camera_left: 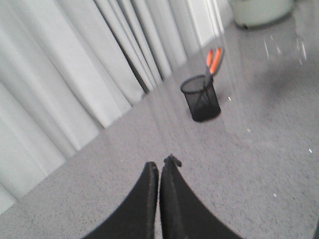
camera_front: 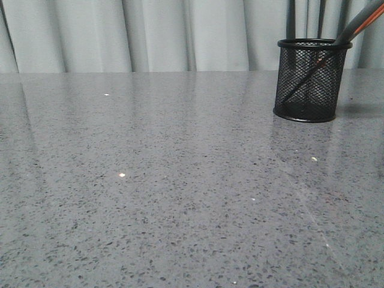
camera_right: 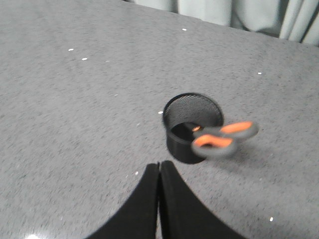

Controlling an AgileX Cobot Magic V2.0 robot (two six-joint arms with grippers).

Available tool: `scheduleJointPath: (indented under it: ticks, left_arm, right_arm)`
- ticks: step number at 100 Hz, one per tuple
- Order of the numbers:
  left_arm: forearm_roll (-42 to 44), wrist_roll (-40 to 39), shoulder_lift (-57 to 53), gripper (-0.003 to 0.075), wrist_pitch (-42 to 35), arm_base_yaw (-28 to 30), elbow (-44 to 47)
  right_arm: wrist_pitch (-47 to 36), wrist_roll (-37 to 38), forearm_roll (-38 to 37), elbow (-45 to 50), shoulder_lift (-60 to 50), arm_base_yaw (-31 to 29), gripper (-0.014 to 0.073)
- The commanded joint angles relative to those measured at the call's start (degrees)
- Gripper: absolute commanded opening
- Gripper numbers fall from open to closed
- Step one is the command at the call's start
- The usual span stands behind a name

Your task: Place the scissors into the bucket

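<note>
Inside the bucket (camera_front: 312,78), scissors (camera_front: 360,24) lean blades-down

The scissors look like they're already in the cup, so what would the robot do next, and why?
Probably just draw the right gripper back. The scissors already stand blades-down in the bucket, handles leaning over its rim, and both grippers are shut and empty, the left gripper far off.
</note>
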Motion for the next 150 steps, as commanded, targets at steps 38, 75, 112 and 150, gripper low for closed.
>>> scheduleJointPath:
  ticks: [38, 75, 112, 150]
  left_arm:
    - [8.8, -12.8, -11.3, -0.0020, -24.2, -0.5, 23.3]
    - [10.5, -12.8, -11.1, -0.0020, -31.8, -0.5, 25.9]
    - [10.5, -12.8, -11.1, -0.0020, -31.8, -0.5, 25.9]
    - [6.4, -12.8, -10.7, -0.0020, -34.9, 9.7, 28.5]
  right_arm:
    - [-27.9, -0.9, -1.5, 49.5, -57.6, 1.2, -0.0046]
    - [-30.0, -0.9, 0.2, 51.6, -58.0, 1.0, -0.0046]
    - [-29.9, -0.9, 0.2, 51.6, -58.0, 1.0, -0.0046]
    - [-29.8, -0.9, 0.2, 51.6, -58.0, 1.0, -0.0046]
